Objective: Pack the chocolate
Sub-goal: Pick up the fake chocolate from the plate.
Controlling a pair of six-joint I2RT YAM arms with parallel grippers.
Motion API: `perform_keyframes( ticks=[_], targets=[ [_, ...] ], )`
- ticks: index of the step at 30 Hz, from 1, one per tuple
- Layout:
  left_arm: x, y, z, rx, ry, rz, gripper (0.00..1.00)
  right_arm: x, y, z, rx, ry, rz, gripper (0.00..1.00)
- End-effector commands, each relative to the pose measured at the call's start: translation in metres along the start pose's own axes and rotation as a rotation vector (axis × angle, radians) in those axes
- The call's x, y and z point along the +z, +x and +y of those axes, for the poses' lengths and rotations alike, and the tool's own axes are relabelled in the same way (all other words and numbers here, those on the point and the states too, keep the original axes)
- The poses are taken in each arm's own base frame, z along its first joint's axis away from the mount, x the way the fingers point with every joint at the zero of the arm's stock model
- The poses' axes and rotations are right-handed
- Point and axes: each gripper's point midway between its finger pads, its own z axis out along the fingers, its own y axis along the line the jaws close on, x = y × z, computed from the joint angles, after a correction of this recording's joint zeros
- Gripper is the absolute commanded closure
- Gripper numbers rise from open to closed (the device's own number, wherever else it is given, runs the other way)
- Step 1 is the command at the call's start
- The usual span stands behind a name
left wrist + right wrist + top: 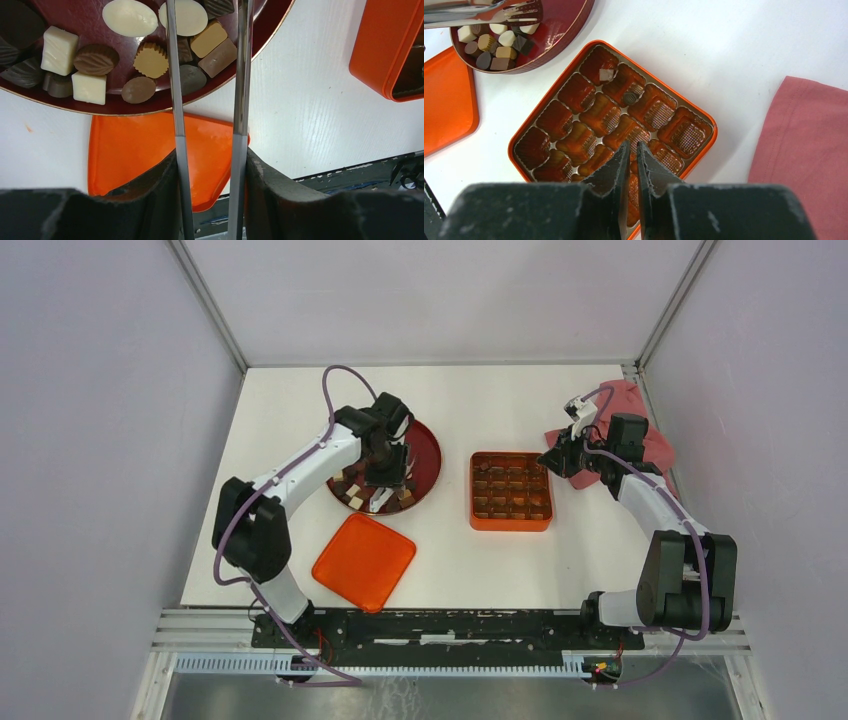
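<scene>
My left arm reaches forward, wrist bent down, and my left gripper [385, 480] holds metal tongs, their two long thin arms [175, 75] parted. My right arm is folded, my right gripper [633, 146] nearly closed, holding nothing.

Top view: high above and behind the arm bases, looking down on the whole white table [450, 390].
Left wrist view: close over the near rim of the red plate [150, 107] — looking down along its own fingers [176, 100] toward the arm bases.
Right wrist view: a little higher, looking down past its own fingers [616, 175] at the orange box [524, 135].
Shared: plate, box and orange lid [364, 561] appear in all three.
</scene>
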Motion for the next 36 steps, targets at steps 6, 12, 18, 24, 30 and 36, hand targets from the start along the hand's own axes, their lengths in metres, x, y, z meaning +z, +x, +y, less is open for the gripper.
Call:
perform_keyframes(
  ticks=[6,12,18,24,30,36],
  targets=[
    [-0.004,-0.007,0.004,0.038,-0.01,-0.008,0.51,-0.001,-0.01,0.001,-0.024,-0.014,-0.034,0.85],
    [0.001,-0.004,0.004,0.042,-0.008,0.015,0.51,0.0,-0.01,0.001,-0.022,-0.017,-0.035,0.85],
    [0.002,0.0,0.004,0.043,-0.007,0.034,0.51,0.0,-0.01,0.001,-0.025,-0.015,-0.036,0.85],
    [0.004,0.003,0.005,0.037,-0.007,0.047,0.53,-0.001,-0.01,0.001,-0.027,-0.013,-0.037,0.85],
    [0.002,0.001,0.003,0.031,0.001,0.041,0.65,-0.001,-0.009,0.002,-0.027,-0.012,-0.036,0.85],
    [-0.004,0.0,0.002,0.026,0.005,0.028,0.92,-0.001,-0.01,0.002,-0.027,-0.012,-0.037,0.85]
  ],
)
